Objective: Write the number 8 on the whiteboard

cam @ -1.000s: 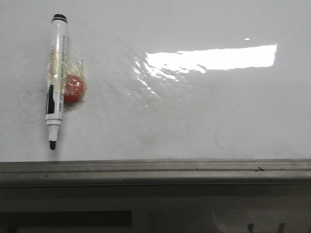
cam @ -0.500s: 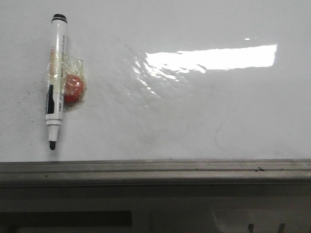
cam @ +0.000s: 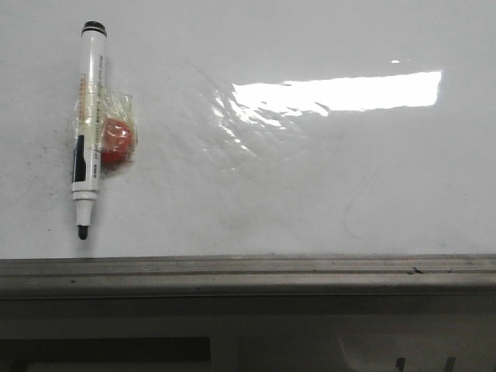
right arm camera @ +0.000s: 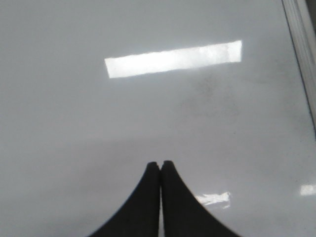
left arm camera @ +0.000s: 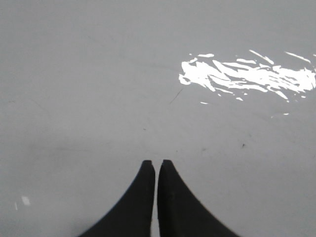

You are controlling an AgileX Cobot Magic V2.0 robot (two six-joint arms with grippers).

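Scanning the whiteboard (cam: pixel 310 194), I found no number 8, only a marker (cam: pixel 87 128) taped beside a red magnet (cam: pixel 118 141) at left; left gripper (left arm camera: pixel 156 164) and right gripper (right arm camera: pixel 161 164) were clenched, empty.

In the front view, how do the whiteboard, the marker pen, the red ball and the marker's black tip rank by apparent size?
Largest to smallest:
1. whiteboard
2. marker pen
3. red ball
4. marker's black tip
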